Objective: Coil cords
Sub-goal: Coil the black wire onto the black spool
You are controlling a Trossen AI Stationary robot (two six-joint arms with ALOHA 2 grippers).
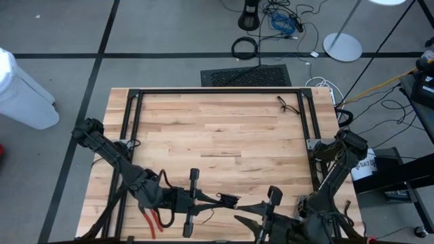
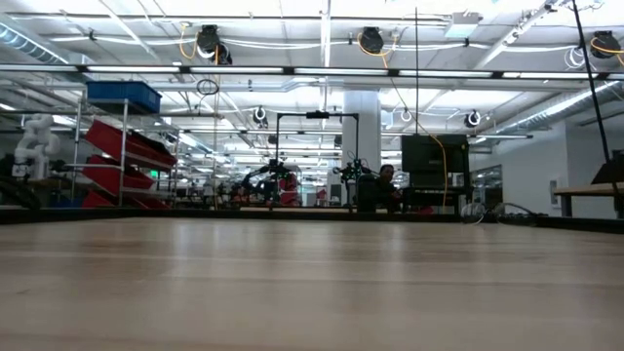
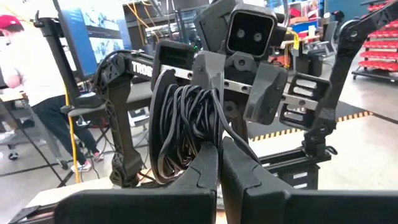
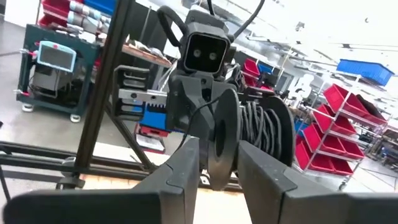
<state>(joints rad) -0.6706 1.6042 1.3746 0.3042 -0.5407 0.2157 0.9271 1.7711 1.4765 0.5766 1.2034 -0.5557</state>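
High view: both arms at the bench's [image 1: 224, 129] near edge. Left claw [image 1: 229, 200] meets the right claw [image 1: 239, 218] near the edge's middle, cord [image 1: 228, 200] between them. Red pliers [image 1: 150, 220] lie by the left arm.

Low view: bare bench top only.

Left wrist view: left claw [image 3: 219, 163] together, clamped on the coiled cord [image 3: 183, 124].

Right wrist view: right claw [image 4: 219, 163] apart, astride the puck [image 4: 222, 146] carrying the coil.

Cord [image 3: 186, 124] between left gripper [image 1: 227, 200] and right gripper [image 1: 245, 218], table [image 1: 217, 135] near edge.
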